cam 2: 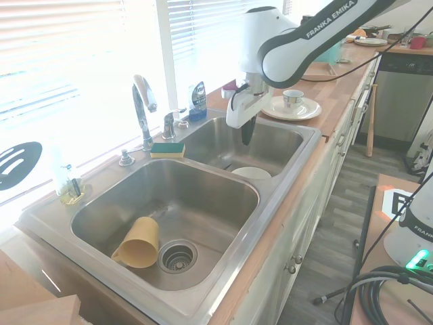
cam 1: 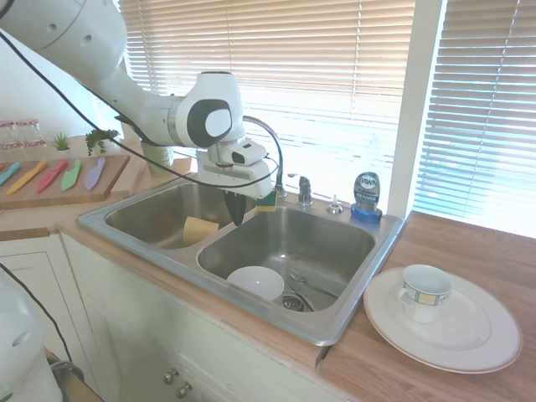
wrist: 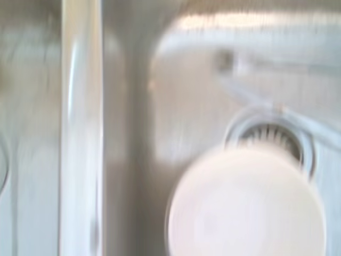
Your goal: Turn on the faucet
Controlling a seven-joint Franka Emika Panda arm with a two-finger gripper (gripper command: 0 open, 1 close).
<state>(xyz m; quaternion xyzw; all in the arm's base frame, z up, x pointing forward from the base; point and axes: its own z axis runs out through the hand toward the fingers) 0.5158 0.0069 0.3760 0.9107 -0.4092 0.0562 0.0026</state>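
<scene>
First exterior view: the claw [cam 1: 237,213] hangs over the divider of the sink [cam 1: 381,243], fingers seemingly pressed together, holding nothing. The faucet [cam 1: 270,151] stands at the back rim, its lever [cam 1: 305,189] just right of the spout. Judging from here, a careless approach could strike the spout or knock the one soap bottle [cam 1: 366,196]. One bowl [cam 1: 255,282], one mug [cam 1: 425,292] on one plate [cam 1: 490,335] on the bench [cam 1: 452,243].

Second exterior view: one sponge [cam 2: 167,149], one yellow cup [cam 2: 139,243].

Wrist view: blurred; bowl and one drain [wrist: 274,136].
</scene>
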